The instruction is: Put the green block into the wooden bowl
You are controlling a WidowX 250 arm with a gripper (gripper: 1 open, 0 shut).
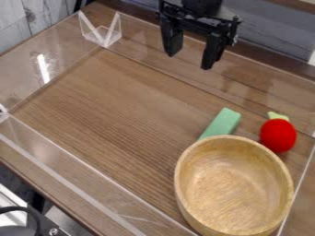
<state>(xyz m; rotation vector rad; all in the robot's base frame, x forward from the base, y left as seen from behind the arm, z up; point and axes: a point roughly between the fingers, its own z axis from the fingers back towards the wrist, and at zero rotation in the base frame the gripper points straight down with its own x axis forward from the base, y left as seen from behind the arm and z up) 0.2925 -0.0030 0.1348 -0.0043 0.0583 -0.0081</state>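
Well below the end effector (192, 51), green block (223, 123).

Open tabletop (117, 111) below the claw (197, 53); wooden bowl (234, 192), red fruit (278, 135) crowding the green block (223, 123).

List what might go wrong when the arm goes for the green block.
1. The green block lies right against the wooden bowl rim, so a claw finger may hit the rim or fail to fit between them.
2. The red fruit sits close beside the block and could get knocked away.
3. The open claw hangs far from the block, so the approach needs careful alignment.
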